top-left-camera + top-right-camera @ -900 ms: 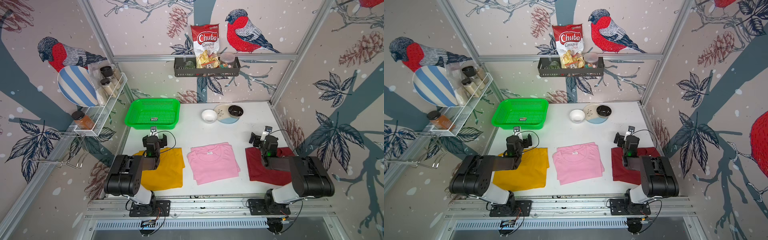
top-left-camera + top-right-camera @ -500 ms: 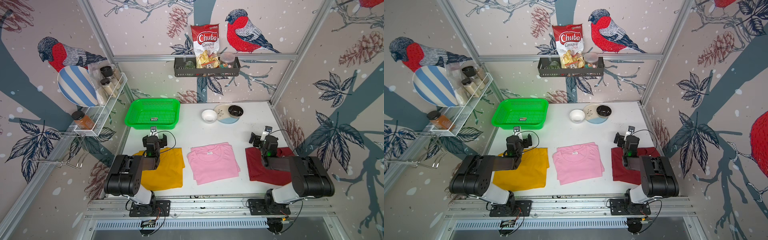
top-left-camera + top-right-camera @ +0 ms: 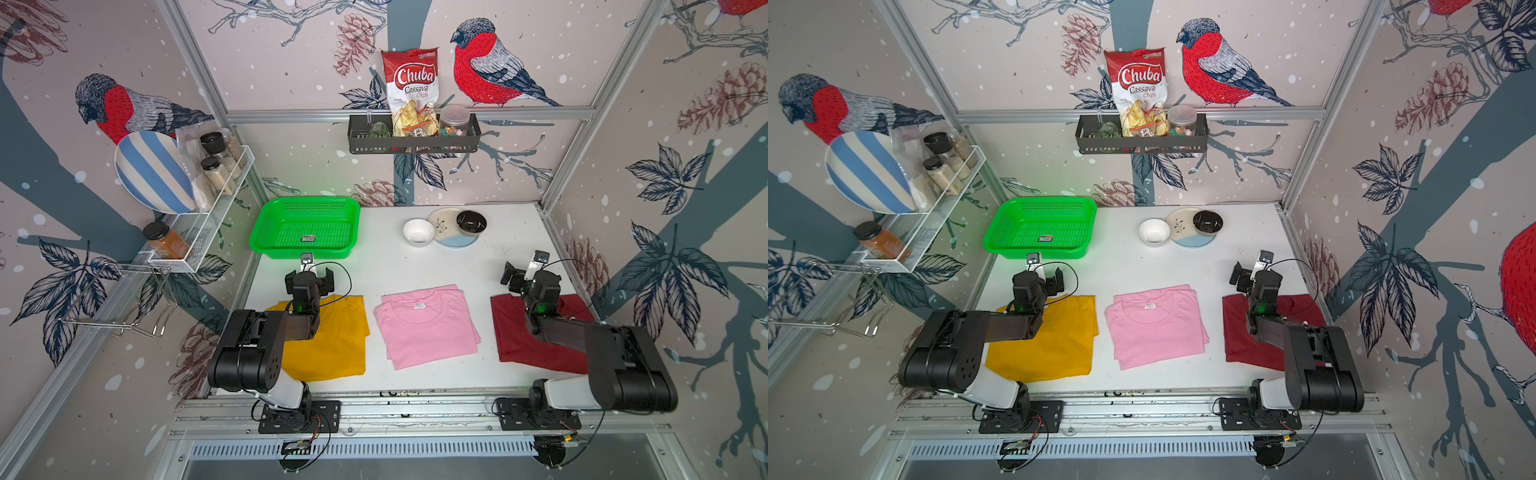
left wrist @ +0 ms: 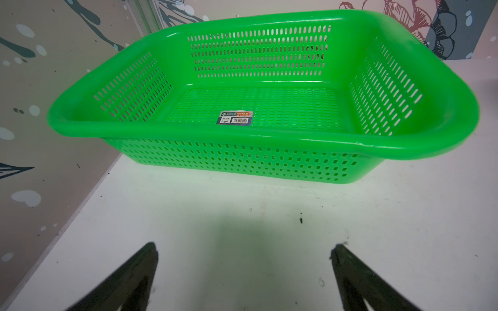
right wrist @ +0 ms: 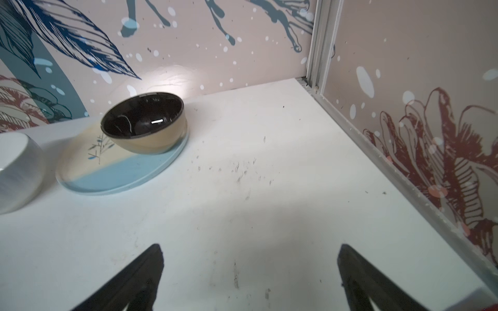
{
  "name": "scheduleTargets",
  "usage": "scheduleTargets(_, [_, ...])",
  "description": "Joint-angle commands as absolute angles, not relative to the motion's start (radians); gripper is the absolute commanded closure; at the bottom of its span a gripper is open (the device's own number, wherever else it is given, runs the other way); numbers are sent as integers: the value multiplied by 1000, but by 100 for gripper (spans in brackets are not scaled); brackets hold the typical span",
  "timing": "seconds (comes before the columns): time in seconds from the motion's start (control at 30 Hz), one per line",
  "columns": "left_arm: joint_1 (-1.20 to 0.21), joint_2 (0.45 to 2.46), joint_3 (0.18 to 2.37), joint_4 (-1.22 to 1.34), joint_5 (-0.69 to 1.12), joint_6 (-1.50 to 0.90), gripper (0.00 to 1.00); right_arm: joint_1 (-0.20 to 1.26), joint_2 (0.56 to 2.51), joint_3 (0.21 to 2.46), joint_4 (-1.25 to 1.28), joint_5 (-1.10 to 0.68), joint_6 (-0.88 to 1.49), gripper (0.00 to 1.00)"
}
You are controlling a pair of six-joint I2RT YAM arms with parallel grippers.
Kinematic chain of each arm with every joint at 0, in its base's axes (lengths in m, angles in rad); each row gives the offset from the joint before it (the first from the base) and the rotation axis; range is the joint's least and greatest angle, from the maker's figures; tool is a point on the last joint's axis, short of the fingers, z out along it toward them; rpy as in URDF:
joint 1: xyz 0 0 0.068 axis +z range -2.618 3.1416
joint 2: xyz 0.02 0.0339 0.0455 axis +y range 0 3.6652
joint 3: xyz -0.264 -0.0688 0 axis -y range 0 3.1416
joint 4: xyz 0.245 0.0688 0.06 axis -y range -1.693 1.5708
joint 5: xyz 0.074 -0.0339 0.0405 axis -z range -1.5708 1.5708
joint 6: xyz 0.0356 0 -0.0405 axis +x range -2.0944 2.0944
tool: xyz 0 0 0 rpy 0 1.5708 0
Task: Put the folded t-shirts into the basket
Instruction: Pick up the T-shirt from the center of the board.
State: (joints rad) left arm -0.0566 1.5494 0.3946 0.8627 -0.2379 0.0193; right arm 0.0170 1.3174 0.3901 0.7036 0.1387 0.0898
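My left gripper (image 4: 244, 251) and right gripper (image 5: 249, 251) gape empty; white bowl (image 3: 418, 231) and black bowl (image 3: 471, 222) on plate (image 3: 457, 242) stand beside basket (image 4: 256, 133).

A: Arms, quick?
B: Left arm (image 3: 266, 332) and right arm (image 3: 602, 345): matte black, boxy links, fat round joints. Small holes (image 3: 266, 368) dot the left one's big joint.
A: At the front rail (image 3: 415, 409)?
B: Black mount plate (image 3: 299, 415) bolted on it under each arm. White housing (image 3: 286, 392) just above it, small circuit board (image 3: 297, 448) with wires just below.
A: Far end from the rail?
B: Green light (image 3: 297, 308) on each wrist, thin black cable (image 3: 350, 282) in a loop, pale camera module (image 3: 306, 261). Left gripper (image 4: 244, 250) and right gripper (image 5: 249, 250): black fingers (image 4: 126, 280) tapering to points.
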Motion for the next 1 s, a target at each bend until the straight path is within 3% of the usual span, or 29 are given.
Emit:
scheduleTargets(0.0, [-59, 1536, 374, 904, -171, 48, 1, 16, 1170, 498, 328, 202, 140, 0])
scheduleTargets(0.1, [-60, 1472, 338, 913, -56, 83, 2, 32, 1070, 654, 16, 223, 195, 0])
scheduleTargets(0.17, [-60, 1420, 340, 874, -4, 101, 2, 44, 1034, 733, -111, 326, 278, 0])
scheduleTargets(0.3, [-59, 1269, 359, 714, 139, 155, 2, 40, 1002, 835, -254, 551, 354, 0])
scheduleTargets(0.43, [-57, 1215, 418, 569, 139, 192, 2, 19, 994, 895, -399, 721, 471, 0])
scheduleTargets(0.5, [-55, 1213, 534, 318, 128, 237, 2, -28, 963, 898, -402, 631, 481, 0])
scheduleTargets(0.6, [-55, 1238, 721, -112, 179, 401, 2, -16, 921, 886, -327, 358, 390, 0])
scheduleTargets(0.7, [-51, 1259, 832, -375, 192, 486, 4, 177, 945, 876, -255, 257, 216, 0])
scheduleTargets(0.87, [-11, 1237, 910, -663, 323, 575, 4, 627, 1089, 862, -169, 168, -160, 0])
scheduleTargets(0.97, [17, 1213, 909, -752, 336, 615, 4, 804, 1195, 795, 45, 88, -279, 0])
